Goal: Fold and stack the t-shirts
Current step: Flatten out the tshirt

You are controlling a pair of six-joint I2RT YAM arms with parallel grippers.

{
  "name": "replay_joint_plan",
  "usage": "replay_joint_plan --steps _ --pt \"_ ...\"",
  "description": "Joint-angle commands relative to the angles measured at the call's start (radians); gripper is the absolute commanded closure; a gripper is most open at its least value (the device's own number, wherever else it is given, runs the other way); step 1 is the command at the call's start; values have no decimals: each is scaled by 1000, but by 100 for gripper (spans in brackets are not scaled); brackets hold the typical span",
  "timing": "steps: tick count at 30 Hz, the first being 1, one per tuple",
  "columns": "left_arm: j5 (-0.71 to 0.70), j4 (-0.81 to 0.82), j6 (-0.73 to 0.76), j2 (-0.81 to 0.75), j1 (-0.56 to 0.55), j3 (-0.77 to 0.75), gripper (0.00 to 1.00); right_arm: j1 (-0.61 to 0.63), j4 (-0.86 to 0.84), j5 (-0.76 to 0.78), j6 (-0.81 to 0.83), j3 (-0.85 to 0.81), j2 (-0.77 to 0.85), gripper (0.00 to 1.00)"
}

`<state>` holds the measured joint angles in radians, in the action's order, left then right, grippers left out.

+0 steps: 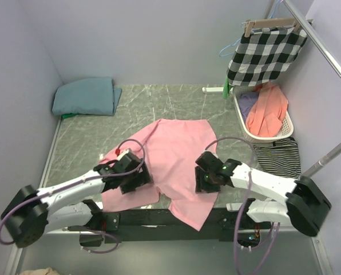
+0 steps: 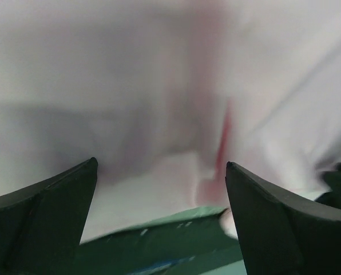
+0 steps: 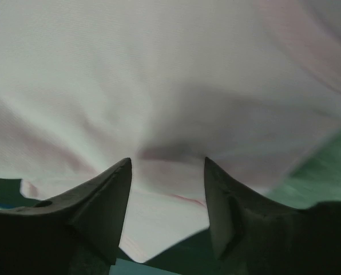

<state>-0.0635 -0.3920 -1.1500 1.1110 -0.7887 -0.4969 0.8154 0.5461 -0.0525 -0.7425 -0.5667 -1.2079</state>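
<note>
We see the light pink t-shirt (image 1: 176, 143) spread rumpled on the table (image 1: 90, 137), left of the white laundry basket (image 1: 240, 116) and nearer the arms. The dusty teal t-shirt (image 1: 84, 96) lies folded far left of that basket (in the back corner). Both grippers are down on the pink cloth. The left gripper (image 2: 161, 166) has its fingers wide apart, holding nothing. The right gripper (image 3: 167, 161) is narrower but also parted, with pink cloth showing in the gap and nothing clamped.
</note>
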Motion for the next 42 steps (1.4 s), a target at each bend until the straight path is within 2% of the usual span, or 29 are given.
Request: replay_joint_plan --steps 1,3,5,7,9,11,13,15,17,22,28,31,37,42 --pt "-56 -364 -88 -114 -15 -37 1 -34 239 226 -40 -135 151 35" --pt "-198 -392 -41 -125 -15 -141 1 -79 198 275 11 -203 160 31" --pt "-331 -400 18 -76 -12 -254 1 -142 149 260 35 -325 124 32" --pt "-406 -404 30 -16 -7 -328 0 -160 86 299 96 -364 75 28" --pt "-487 -409 50 95 0 -426 1 -241 14 339 158 -407 22 24" --pt "-507 -398 85 171 34 -491 1 -323 -55 286 195 -442 -70 22" --pt "-495 -393 119 292 92 -523 1 -418 -77 223 201 -470 -154 24" --pt "-480 -383 139 381 108 -552 1 -458 -121 177 216 -498 -191 25" --pt "-489 -366 131 404 114 -531 1 -472 -152 109 226 -515 -234 25" --pt "-368 -159 194 343 254 -424 1 -476 -149 74 255 -553 -304 26" --pt "-357 -87 251 314 377 -384 1 -478 -155 60 273 -548 -331 27" --pt "-305 -36 285 326 425 -365 1 -478 -143 69 279 -549 -335 27" --pt "-213 45 322 343 445 -336 1 -481 -132 108 276 -532 -312 27" --pt "-144 103 332 346 450 -301 6 -487 -127 123 275 -515 -300 27"
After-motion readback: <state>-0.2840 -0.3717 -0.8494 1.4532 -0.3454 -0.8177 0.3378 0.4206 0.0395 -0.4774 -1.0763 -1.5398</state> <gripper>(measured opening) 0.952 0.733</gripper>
